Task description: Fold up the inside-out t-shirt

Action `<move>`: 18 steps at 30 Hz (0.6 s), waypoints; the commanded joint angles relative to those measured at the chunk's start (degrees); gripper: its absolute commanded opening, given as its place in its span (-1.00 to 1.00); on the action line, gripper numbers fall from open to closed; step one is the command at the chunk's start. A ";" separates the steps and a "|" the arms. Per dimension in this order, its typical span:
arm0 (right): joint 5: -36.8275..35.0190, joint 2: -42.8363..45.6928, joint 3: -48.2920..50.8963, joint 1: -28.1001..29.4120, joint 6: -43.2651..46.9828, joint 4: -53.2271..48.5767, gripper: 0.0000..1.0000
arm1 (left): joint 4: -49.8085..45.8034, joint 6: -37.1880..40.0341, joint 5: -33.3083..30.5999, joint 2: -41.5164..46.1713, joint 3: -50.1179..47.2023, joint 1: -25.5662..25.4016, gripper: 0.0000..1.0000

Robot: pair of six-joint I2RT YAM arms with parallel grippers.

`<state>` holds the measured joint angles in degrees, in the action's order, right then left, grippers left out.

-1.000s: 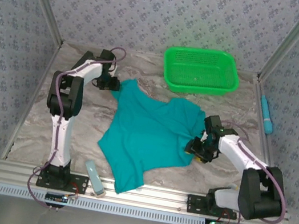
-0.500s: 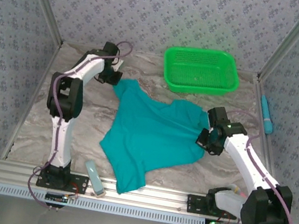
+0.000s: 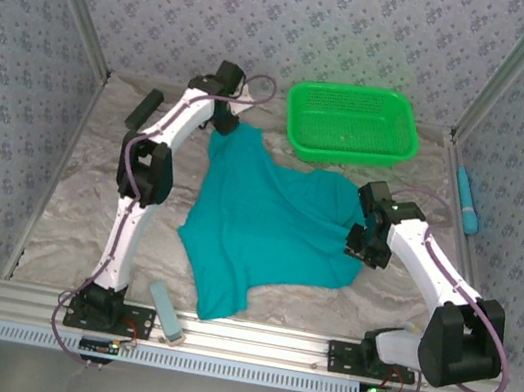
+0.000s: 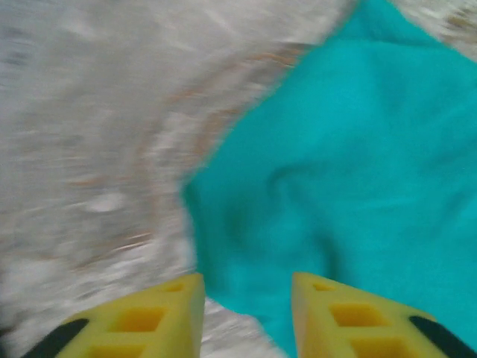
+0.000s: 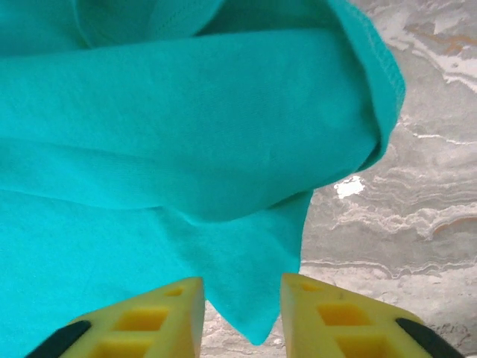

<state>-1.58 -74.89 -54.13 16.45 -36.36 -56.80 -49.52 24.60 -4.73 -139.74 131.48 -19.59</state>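
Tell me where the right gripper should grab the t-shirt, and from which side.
Probably the pointed corner of the t-shirt, which juts over the bare table right in front of the right gripper. Come in low from the shirt's right edge. That tip looks thin and flat with marble beside it, while the fold above it is thick and rounded.

T-shirt (image 5: 186, 104): soft matt knit cloth. Table (image 5: 417, 194): smooth, marbled, faint gloss. My right gripper (image 5: 241, 287) fingers (image 5: 328, 321): matt yellow plastic.

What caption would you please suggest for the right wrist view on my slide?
Right gripper, open, poised at a corner of the teal t-shirt on the marbled table.
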 commanded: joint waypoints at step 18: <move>13.15 7.66 9.06 -8.40 2.61 5.11 0.01 | 22.76 -44.07 17.30 17.53 -39.85 6.59 -0.21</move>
<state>6.39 -68.29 -47.05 9.21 -34.68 -55.18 -30.39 -14.31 7.51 -121.62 93.54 -12.10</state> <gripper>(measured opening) 0.502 0.397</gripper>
